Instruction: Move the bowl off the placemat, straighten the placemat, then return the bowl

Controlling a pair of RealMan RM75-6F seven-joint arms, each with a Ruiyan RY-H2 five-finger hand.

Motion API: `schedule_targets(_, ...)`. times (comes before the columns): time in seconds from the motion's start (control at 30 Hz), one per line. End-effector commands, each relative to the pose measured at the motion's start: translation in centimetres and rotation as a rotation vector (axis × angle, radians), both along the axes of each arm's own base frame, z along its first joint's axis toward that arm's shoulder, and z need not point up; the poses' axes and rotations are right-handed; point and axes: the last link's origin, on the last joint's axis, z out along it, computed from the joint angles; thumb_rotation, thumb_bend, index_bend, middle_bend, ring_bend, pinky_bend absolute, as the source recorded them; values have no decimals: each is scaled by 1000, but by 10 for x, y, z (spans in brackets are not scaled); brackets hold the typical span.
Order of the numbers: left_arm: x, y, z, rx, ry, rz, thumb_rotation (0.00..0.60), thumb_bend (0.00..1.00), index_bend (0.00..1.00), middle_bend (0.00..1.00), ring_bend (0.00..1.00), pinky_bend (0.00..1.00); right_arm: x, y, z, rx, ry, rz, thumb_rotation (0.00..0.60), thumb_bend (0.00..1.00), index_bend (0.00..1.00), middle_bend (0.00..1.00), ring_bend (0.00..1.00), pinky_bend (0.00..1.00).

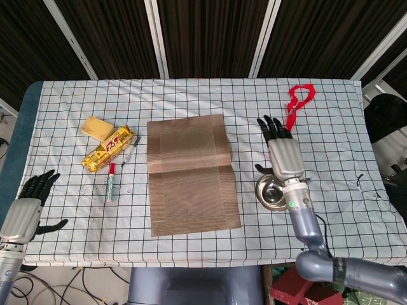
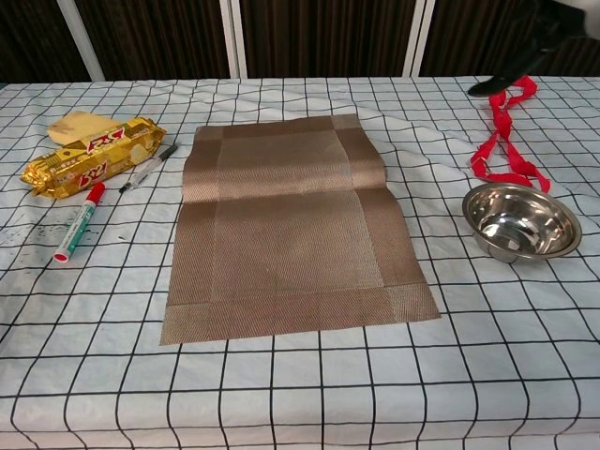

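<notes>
A: Head view, right hand (image 1: 284, 154): fingers spread wide, holding nothing, hovering over the far rim of the bowl (image 1: 275, 191).

B: And the bowl against the placemat (image 1: 188, 173)?

A: Off it, on bare checked cloth to the hand's near side. The placemat lies to the hand's left, unrolled, with 1 crease across its middle. A strip of open cloth separates its right edge from the bowl.

B: What crowds that hand?

A: A red ribbon (image 1: 294, 101) just beyond its fingertips, trailing toward the far edge of the surface (image 1: 63, 210).

B: The left hand (image 1: 28, 206)?

A: At the near left corner, past the surface's edge, fingers apart, empty. A red marker (image 1: 110, 181), a gold snack pack (image 1: 107, 148) and a yellow sponge (image 1: 96, 126) lie between it and the placemat's left edge.
</notes>
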Motion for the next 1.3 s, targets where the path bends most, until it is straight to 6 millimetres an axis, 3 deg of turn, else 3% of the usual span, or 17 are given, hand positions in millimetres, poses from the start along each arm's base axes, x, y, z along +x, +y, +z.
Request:
schedule_targets(0.03,0,0,-2,-1,9,-5,600,16,0,0,0,0,-58,61,33,-55,25,-14,600,88,0,0,0,178)
schedule_targets(0.2,2,-1,-6,3,36,-18,600,16,0,0,0,0,-101,99,50,-61,66,-65,600,88,0,0,0,178)
schedule_targets(0.33,6,-2,-8,11,71,-38,600,16,0,0,0,0,-126,120,60,-80,98,-85,600,89,0,0,0,178)
schedule_targets(0.43,12,-3,-11,9,107,-58,600,16,0,0,0,0,-138,123,65,-103,89,-69,600,90,0,0,0,178)
schedule_targets(0.57,21,-4,-15,-12,171,-83,600,17,15,0,0,0,-142,116,66,-96,45,-49,600,100,0,0,0,178)
schedule_targets(0.77,62,11,-27,-41,222,-200,600,26,30,0,0,0,-147,110,63,-86,57,-27,600,110,0,0,0,178)
schedule_targets(1.0,105,28,-75,-166,283,-305,600,60,103,0,0,0,-149,108,61,-68,17,-27,600,116,0,0,0,178)
schedule_targets(1.3,128,38,-128,-268,380,-363,600,120,200,0,0,0,-152,104,60,-59,-13,-40,600,120,0,0,0,178)
